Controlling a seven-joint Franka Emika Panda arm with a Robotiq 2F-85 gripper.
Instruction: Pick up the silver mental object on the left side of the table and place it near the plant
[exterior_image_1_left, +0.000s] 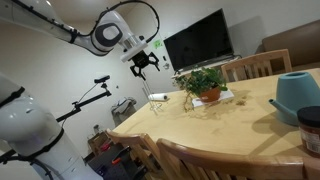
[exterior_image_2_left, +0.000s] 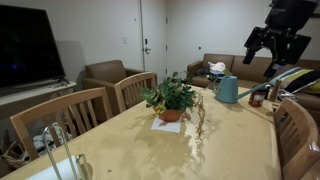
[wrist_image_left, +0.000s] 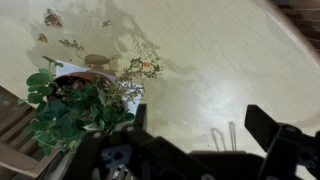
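The silver metal object (exterior_image_1_left: 157, 98) is a bent wire piece standing at the far end of the wooden table (exterior_image_1_left: 240, 130). It shows in both exterior views (exterior_image_2_left: 56, 142), and as two thin loops in the wrist view (wrist_image_left: 222, 138). The potted plant (exterior_image_1_left: 205, 83) sits on a white mat mid-table, seen in both exterior views (exterior_image_2_left: 170, 98) and at the left of the wrist view (wrist_image_left: 75, 112). My gripper (exterior_image_1_left: 145, 66) hangs high above the table, open and empty, seen in both exterior views (exterior_image_2_left: 275, 55). In the wrist view the jaws (wrist_image_left: 205, 125) are spread with the wire loops far below between them.
A teal watering can (exterior_image_1_left: 297, 95) (exterior_image_2_left: 228, 90) and a dark jar (exterior_image_1_left: 310, 128) stand at the table's other end. Wooden chairs (exterior_image_2_left: 70, 112) line the table sides. A TV (exterior_image_1_left: 198, 42) stands behind the table, and a camera on a black boom arm (exterior_image_1_left: 95, 95) beside it.
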